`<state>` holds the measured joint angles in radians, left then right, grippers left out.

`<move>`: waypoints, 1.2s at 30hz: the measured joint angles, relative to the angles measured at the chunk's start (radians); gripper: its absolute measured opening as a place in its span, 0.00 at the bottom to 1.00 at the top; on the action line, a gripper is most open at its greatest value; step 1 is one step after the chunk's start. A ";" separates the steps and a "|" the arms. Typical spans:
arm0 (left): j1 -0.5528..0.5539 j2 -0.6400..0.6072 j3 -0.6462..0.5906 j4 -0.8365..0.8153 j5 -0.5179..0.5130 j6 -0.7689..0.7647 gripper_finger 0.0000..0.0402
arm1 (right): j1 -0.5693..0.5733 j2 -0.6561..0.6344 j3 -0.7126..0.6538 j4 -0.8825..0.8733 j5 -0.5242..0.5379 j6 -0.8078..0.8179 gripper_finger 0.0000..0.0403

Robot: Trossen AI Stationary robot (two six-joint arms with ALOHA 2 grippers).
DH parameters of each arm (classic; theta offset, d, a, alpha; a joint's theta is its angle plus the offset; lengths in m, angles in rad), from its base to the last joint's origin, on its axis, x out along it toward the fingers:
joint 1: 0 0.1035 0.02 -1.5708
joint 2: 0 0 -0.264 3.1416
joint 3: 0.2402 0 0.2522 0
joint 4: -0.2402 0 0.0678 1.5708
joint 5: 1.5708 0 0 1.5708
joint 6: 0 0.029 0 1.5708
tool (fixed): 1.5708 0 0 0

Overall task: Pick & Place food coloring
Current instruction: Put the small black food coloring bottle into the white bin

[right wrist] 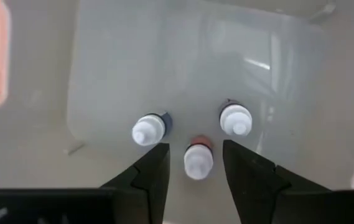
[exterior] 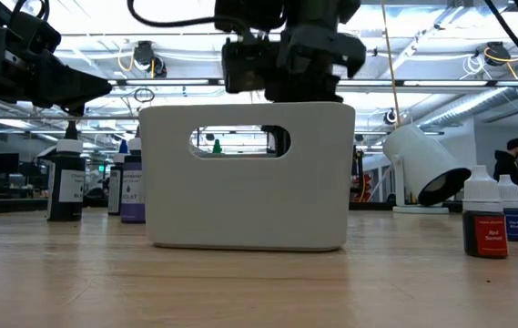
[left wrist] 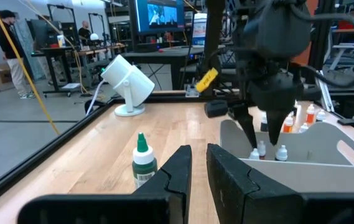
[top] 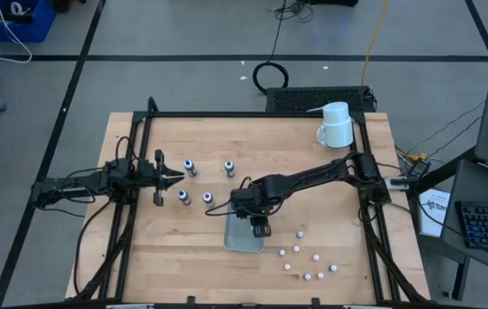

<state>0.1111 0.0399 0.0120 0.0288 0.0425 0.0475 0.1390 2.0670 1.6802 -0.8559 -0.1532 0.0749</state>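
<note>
A white handled bin [top: 237,242] stands on the table's near middle. My right gripper [right wrist: 195,148] hangs over it, pointing down and open. Its fingers stand on either side of a white-capped, red-labelled bottle [right wrist: 197,159] without touching it. Two more white-capped bottles [right wrist: 149,130] [right wrist: 236,119] stand upright on the bin floor. Several dark-capped bottles [top: 189,167] [top: 228,167] [top: 183,197] [top: 207,199] stand left of the bin. My left gripper [top: 177,178] waits level among them, its fingers [left wrist: 186,163] a narrow gap apart; a green-capped bottle [left wrist: 142,158] stands farther to the right.
Several small white-capped bottles [top: 299,233] [top: 316,257] stand scattered on the table to the right of the bin [exterior: 245,178]; in the low view they show at the right [exterior: 486,219]. A white lamp stands at the far right corner. A black frame [top: 252,114] edges the table.
</note>
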 joint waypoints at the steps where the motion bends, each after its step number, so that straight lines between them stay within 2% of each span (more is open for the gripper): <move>1: 0.000 0.000 0.000 0.000 0.000 0.000 0.14 | 0.000 -0.007 0.000 -0.001 0.000 0.008 0.35; 8: 0.000 0.000 0.000 0.000 0.000 0.000 0.14 | 0.015 -0.077 0.002 -0.112 -0.001 0.123 0.35; 13: 0.000 0.000 0.000 0.001 0.000 0.000 0.14 | 0.090 -0.139 0.002 -0.301 0.006 0.340 0.35; 19: 0.000 0.000 0.000 0.001 0.000 0.000 0.14 | 0.229 -0.177 0.002 -0.418 0.123 0.609 0.35; 26: 0.000 0.000 0.000 0.001 0.000 0.000 0.14 | 0.333 -0.179 -0.020 -0.429 0.287 0.795 0.35; 32: 0.000 0.000 0.000 0.001 0.000 0.000 0.14 | 0.353 -0.177 -0.124 -0.465 0.250 0.889 0.35; 36: 0.000 0.000 0.000 0.001 0.000 0.000 0.14 | 0.357 -0.204 -0.202 -0.428 0.199 0.914 0.35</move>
<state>0.1112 0.0399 0.0120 0.0299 0.0423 0.0476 0.4961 1.8635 1.4787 -1.2841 0.0461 0.9893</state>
